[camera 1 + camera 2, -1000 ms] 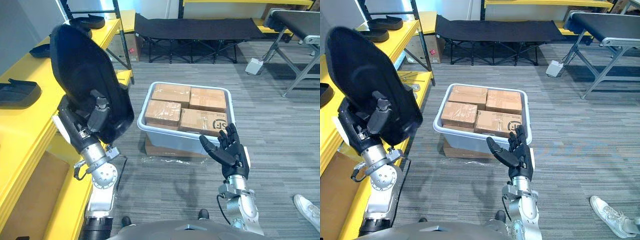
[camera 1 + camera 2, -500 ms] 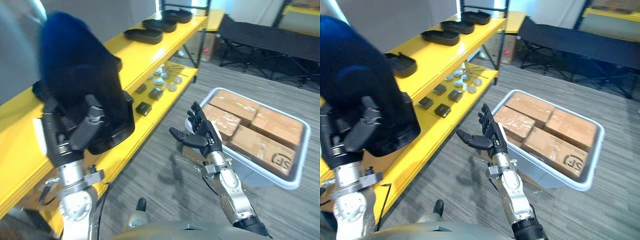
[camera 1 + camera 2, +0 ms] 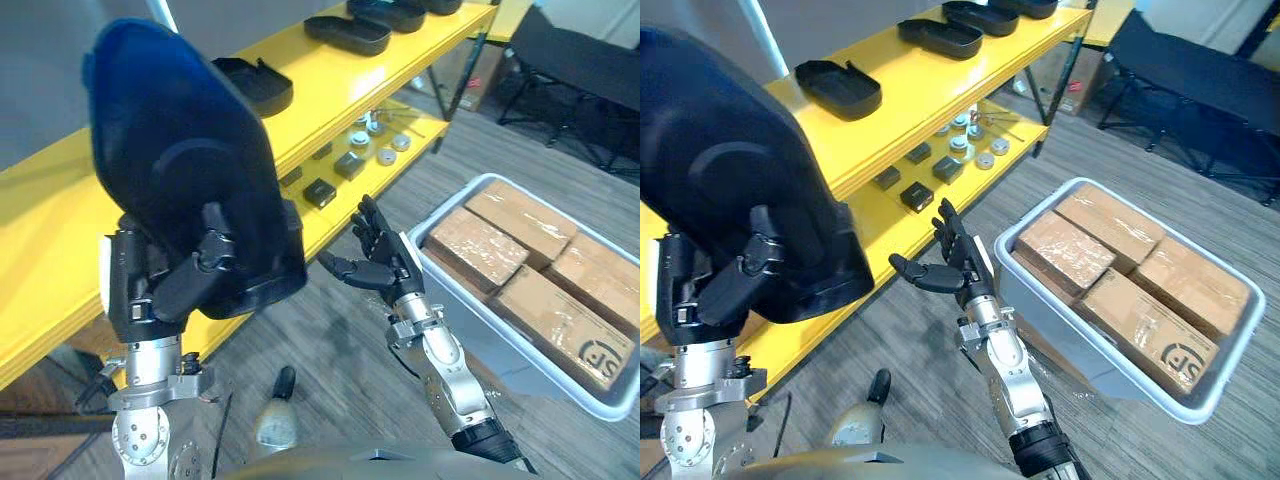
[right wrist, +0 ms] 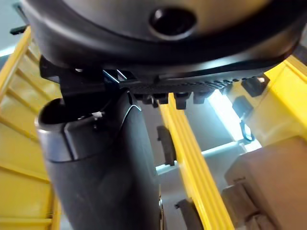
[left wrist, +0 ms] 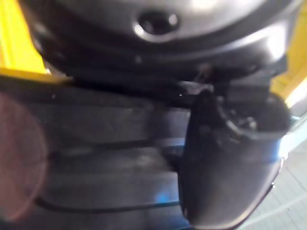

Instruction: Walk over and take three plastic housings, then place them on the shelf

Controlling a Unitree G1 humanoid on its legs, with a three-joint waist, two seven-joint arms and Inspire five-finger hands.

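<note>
The robot's left hand (image 3: 165,290) is raised, with its fingers and thumb curled tight round the lower end of a big black plastic housing (image 3: 180,170). The housing stands nearly upright, its long axis running up and down, rounded end uppermost and leaning slightly towards the shelf (image 3: 900,85). It is a smooth, matt, domed shell with a shallow round bulge in the middle and a squarer, stepped foot where the hand grips it. It hangs in the air beside the shelf's front edge, touching nothing but the hand.

More black housings (image 3: 255,85) of the same kind lie flat in a row along the yellow top board. On the lower board sit small round metal pieces and dark blocks (image 3: 948,168).

The right hand (image 3: 375,262) is held out empty, fingers straight and spread, between the shelf's lower edge and a grey plastic bin (image 3: 1080,345). The bin stands on a cardboard box on ribbed grey carpet and is packed with taped cardboard boxes (image 3: 480,245).
</note>
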